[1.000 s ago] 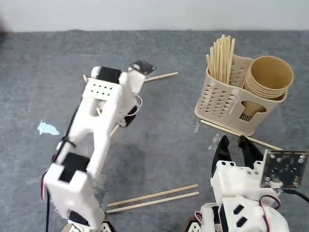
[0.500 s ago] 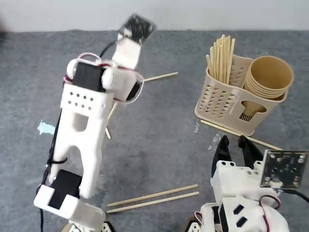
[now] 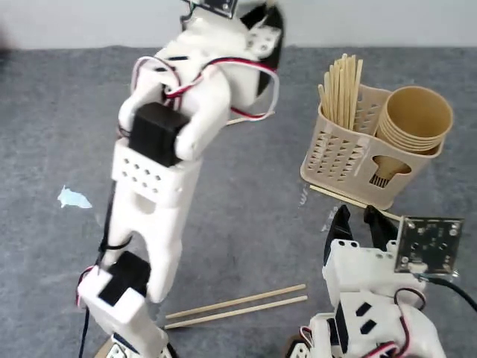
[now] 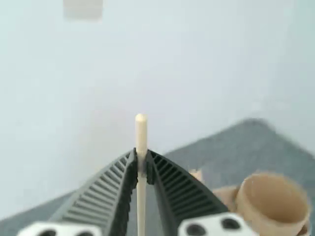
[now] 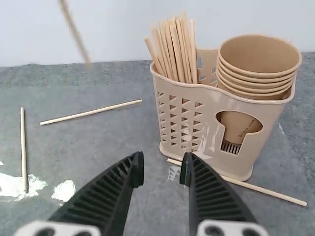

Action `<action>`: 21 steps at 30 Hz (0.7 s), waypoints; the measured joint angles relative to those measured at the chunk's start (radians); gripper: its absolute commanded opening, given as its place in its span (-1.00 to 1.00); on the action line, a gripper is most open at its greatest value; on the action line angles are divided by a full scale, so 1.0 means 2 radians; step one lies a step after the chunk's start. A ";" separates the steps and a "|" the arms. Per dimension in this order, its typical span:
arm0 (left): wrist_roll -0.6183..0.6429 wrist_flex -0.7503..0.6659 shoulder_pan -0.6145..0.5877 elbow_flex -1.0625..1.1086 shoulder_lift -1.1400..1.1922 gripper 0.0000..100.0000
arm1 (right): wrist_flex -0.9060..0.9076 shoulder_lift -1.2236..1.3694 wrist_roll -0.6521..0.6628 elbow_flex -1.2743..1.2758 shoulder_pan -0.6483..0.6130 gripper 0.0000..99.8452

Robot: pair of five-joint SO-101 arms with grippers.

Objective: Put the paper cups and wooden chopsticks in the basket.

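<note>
Robot test bench, likely lab: grey felt-covered table (image 3: 246,224), plain pale wall (image 3: 74,22), white left arm (image 3: 156,171), right arm (image 3: 369,298).

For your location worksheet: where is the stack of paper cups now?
High view, right side: the paper cups sit nested in the basket's right compartment, beside the upright chopsticks.

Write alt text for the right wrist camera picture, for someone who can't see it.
A beige basket on a grey table holds upright wooden chopsticks in one compartment and stacked paper cups in the other. The right gripper hovers open in front of it, and three loose chopsticks lie on the table.
</note>
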 measured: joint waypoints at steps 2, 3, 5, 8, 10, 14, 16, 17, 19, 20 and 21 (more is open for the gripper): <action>0.017 -0.032 0.013 -0.002 0.011 -0.98 | 0.000 0.000 0.000 0.000 0.000 -0.72; 0.023 -0.048 0.018 -0.002 0.017 -0.98 | 0.000 0.000 0.000 0.000 0.001 -0.72; 0.039 -0.081 0.022 -0.002 0.031 -0.98 | 0.000 0.000 0.000 0.000 0.000 -0.72; 0.061 -0.130 0.023 -0.002 0.049 -0.98 | -0.003 0.000 0.000 0.000 0.001 -0.72; 0.072 -0.153 0.023 -0.002 0.061 -0.98 | -0.006 0.000 0.000 0.000 0.000 -0.72; 0.090 -0.173 0.023 -0.002 0.085 -0.98 | -0.009 0.000 0.000 0.000 0.004 -0.72; 0.094 -0.176 0.023 -0.002 0.090 -0.98 | -0.009 0.000 0.000 0.000 0.003 -0.72; 0.095 -0.176 0.023 -0.002 0.090 -0.98 | -0.009 0.000 0.000 0.000 0.003 -0.72; 0.095 -0.176 0.023 -0.002 0.090 -0.98 | -0.009 0.000 0.000 0.000 0.003 -0.72; 0.094 -0.173 0.023 -0.002 0.090 -0.97 | -0.009 0.000 0.000 0.000 0.003 -0.72; 0.094 -0.165 0.026 -0.002 0.090 -0.97 | -0.009 0.000 0.000 0.000 0.003 -0.72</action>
